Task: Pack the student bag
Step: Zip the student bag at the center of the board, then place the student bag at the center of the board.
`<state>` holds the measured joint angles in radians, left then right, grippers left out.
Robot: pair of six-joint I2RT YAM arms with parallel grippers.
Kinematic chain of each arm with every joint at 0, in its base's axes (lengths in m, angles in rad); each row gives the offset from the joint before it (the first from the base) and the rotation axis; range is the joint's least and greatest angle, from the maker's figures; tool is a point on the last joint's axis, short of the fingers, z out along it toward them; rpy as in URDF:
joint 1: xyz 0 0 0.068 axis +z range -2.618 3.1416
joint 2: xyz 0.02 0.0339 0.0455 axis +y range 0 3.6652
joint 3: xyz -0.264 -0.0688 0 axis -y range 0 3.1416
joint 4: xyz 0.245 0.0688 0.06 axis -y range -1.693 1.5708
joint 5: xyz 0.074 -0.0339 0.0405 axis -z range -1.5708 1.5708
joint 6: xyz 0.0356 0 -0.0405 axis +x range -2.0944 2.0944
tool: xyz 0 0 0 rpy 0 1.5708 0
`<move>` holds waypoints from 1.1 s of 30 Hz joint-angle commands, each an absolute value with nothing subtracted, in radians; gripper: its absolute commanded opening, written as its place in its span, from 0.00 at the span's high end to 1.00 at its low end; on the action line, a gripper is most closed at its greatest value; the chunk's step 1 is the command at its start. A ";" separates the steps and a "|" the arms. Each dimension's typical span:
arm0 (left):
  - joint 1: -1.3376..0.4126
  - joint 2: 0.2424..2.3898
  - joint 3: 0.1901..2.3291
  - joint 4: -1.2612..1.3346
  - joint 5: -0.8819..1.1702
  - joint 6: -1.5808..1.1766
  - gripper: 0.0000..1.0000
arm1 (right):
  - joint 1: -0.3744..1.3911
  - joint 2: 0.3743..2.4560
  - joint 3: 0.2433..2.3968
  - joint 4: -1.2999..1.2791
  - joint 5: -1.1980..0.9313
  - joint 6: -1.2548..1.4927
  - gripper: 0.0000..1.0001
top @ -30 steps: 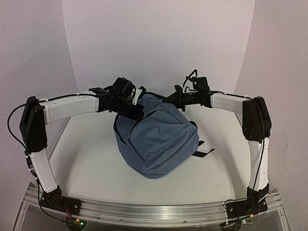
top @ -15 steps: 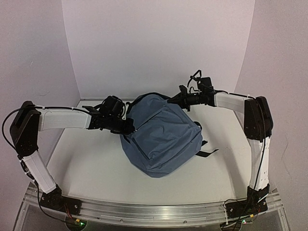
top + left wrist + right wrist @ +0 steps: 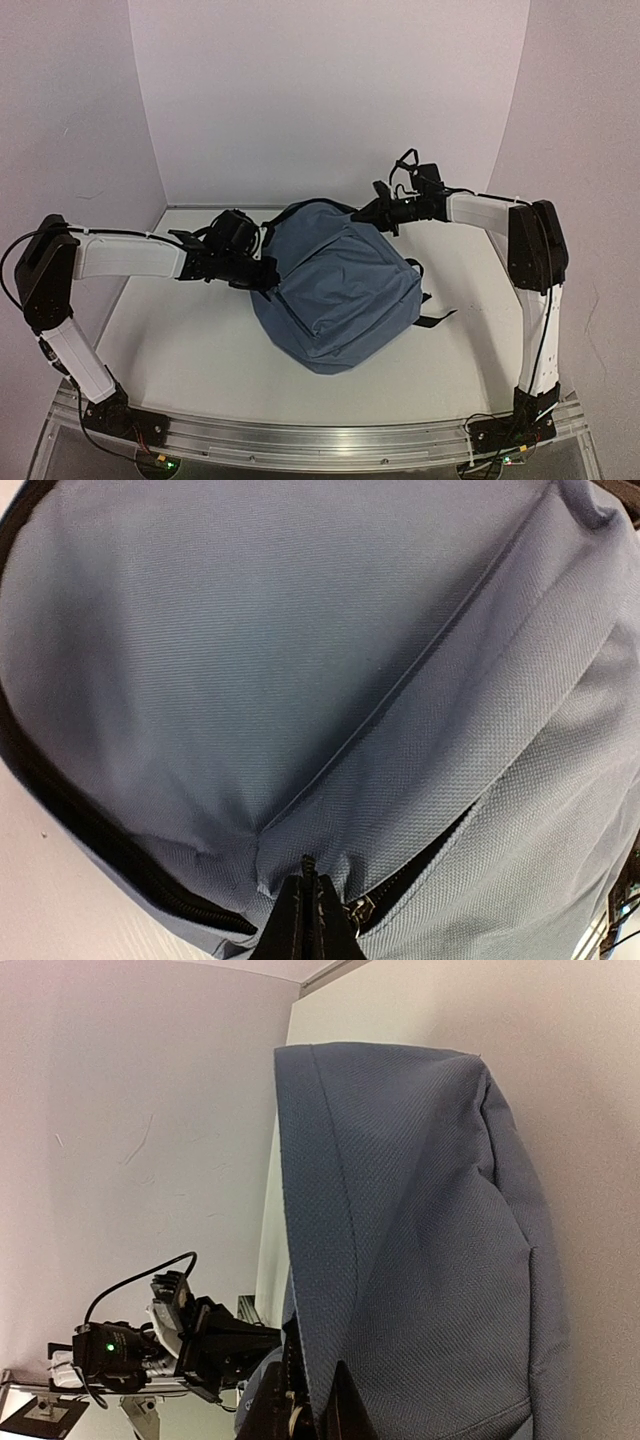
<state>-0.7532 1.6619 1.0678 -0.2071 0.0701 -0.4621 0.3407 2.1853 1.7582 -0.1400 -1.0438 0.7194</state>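
At the middle of the white table [image 3: 170, 345], the slate-blue student bag [image 3: 340, 295] lies bulging, front panel up, with a black strap [image 3: 436, 320] trailing out at its 4 o'clock side. The left gripper [image 3: 268, 281] meets the bag at its 9 o'clock edge. In the left wrist view its jaws are closed tight on the zipper's pull tab, right beside the metal slider. The right gripper [image 3: 372, 212] reaches the bag at about 1 o'clock, at its far top end. In the right wrist view its jaws are pinched onto the fabric edge there, and the cloth rises taut from them.

No loose school things show on the table around the bag, and the bag looks full, so the loading part of the task is probably finished. What seems left is closing. A dark gap shows along the black zipper track [image 3: 95, 845] on either side of the left gripper's pinch, which suggests the compartment is not fully zipped. With the right gripper holding the cloth taut, the likely step in hand is running the zipper along its track with the left gripper.
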 commanded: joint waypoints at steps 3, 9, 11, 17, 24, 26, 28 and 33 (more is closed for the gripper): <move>-0.772 1.735 1.064 -0.453 0.066 -0.446 0.99 | 0.268 2.069 1.772 -0.112 -1.017 0.590 1.00; -0.764 1.696 1.166 -0.426 0.088 -0.455 0.57 | 0.294 2.072 1.772 -0.254 -0.976 0.402 1.00; -0.749 1.705 1.220 -0.447 0.095 -0.460 0.46 | 0.311 2.091 1.792 -0.308 -0.948 0.322 1.00; -0.634 1.701 1.282 -0.459 0.158 -0.569 0.41 | 0.383 2.141 1.895 -0.470 -0.834 0.128 0.99; -0.465 1.645 1.256 -0.465 0.158 -0.661 0.24 | 0.514 2.204 2.036 -0.594 -0.576 -0.191 0.99; -0.419 1.662 1.263 -0.489 0.159 -0.663 0.20 | 0.541 2.227 2.070 -0.595 -0.513 -0.229 0.97; -0.385 1.699 1.285 -0.525 0.170 -0.649 0.18 | 0.555 2.255 2.120 -0.596 -0.467 -0.251 0.86; -0.362 1.806 1.367 -0.590 0.240 -0.586 0.16 | 0.556 2.293 2.276 -0.632 -0.348 -0.255 0.41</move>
<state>-0.3630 1.7362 1.2816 -0.5254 0.1668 -0.6292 0.5511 2.2975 2.1408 -0.6414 -0.4534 -0.1864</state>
